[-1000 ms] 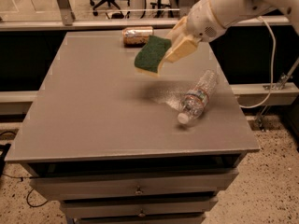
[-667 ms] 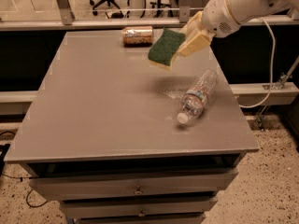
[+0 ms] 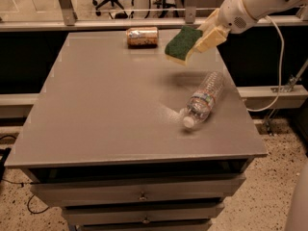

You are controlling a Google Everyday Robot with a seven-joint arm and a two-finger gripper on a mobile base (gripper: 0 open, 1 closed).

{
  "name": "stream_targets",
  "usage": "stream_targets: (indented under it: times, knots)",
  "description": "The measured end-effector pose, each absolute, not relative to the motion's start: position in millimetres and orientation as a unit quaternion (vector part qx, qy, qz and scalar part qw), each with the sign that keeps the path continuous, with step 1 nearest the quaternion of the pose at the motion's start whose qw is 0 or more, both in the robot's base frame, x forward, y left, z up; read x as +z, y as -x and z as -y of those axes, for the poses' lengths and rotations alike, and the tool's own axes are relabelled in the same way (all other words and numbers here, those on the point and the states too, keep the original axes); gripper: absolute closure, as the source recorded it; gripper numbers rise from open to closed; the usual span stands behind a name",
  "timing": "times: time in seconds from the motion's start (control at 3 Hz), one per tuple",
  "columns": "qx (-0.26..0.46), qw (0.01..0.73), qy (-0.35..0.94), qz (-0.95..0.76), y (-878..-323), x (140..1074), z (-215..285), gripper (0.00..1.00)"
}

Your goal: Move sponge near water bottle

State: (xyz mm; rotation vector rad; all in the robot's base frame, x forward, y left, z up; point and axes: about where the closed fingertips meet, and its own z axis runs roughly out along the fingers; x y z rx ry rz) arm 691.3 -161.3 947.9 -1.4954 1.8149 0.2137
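1. The grey table (image 3: pixel 106 109) fills most of the camera view. It is a flat-topped cabinet with drawers (image 3: pixel 139 196) along its front.
2. The white robot arm (image 3: pixel 260 1) reaches in from the upper right, above the far right corner of the tabletop. A pale cable (image 3: pixel 280 66) hangs down from it beyond the table's right edge.
3. The water bottle (image 3: pixel 204 97) lies on its side on the right half of the table. It is clear and ribbed with a coloured label band. Its white cap (image 3: pixel 188 122) points toward the front edge and its base toward the far right.
4. The gripper (image 3: pixel 198 37) is at the arm's end, raised above the tabletop. Its tan fingers (image 3: pixel 214 32) are clamped on the right end of the sponge.
5. The sponge (image 3: pixel 182 43) is held in the air, tilted, with its dark green face up and toward the camera and its yellow foam along the lower edge. It hangs over the far right part of the table, beyond the bottle's base and apart from it, and its soft shadow falls on the surface between them.
6. An orange-brown drink can (image 3: pixel 142 36) lies on its side near the far edge, just left of the sponge.
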Motion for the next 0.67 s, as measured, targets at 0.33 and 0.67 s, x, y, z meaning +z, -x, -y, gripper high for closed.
stream_targets:
  times: [0.33, 0.67]
  knots:
    - [0.076, 0.361, 0.564, -0.739, -693.3, 940.9, 178.8, 0.62]
    - [0.074, 0.351, 0.546, -0.757, -691.4, 935.1, 189.3, 0.40]
